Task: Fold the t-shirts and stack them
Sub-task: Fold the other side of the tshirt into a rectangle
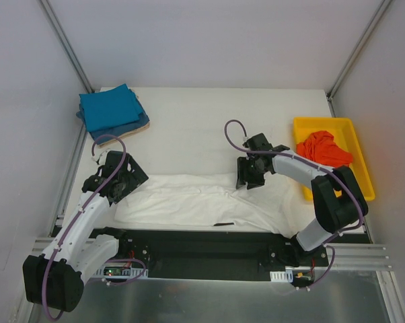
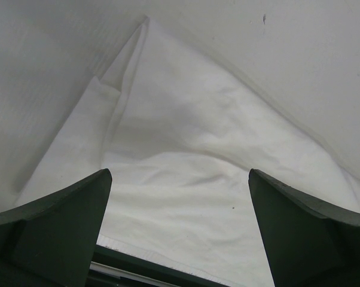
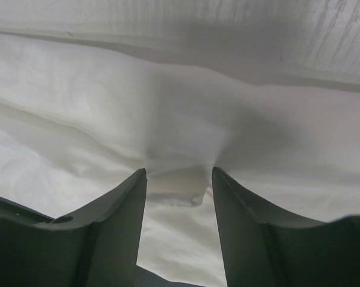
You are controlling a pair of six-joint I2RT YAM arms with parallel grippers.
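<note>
The white t-shirt (image 1: 189, 202) lies spread in a long, rumpled band across the near part of the desk (image 1: 189, 128), between the two arms. The right tool (image 1: 249, 180) stands on the shirt's far edge, right of its middle. Its jaws are narrowed to about half, with a small raised fold of white cloth between the fingertips and creases running out from it; whether the fold is truly pinched cannot be told. The right arm reaches in from the right, elbow raised near the yellow tray (image 1: 360, 158), wrist bent down to the cloth. The left tool (image 1: 118, 178) hovers at the shirt's left end, jaws wide and holding nothing, with a folded corner of the white cloth beneath. The left arm slants up from its base.

A folded stack of teal-blue t-shirts (image 1: 108, 108) on a tan t-shirt (image 1: 143, 123) sits at the far left corner. The orange-red t-shirt (image 1: 322, 148) lies crumpled in the tray.
</note>
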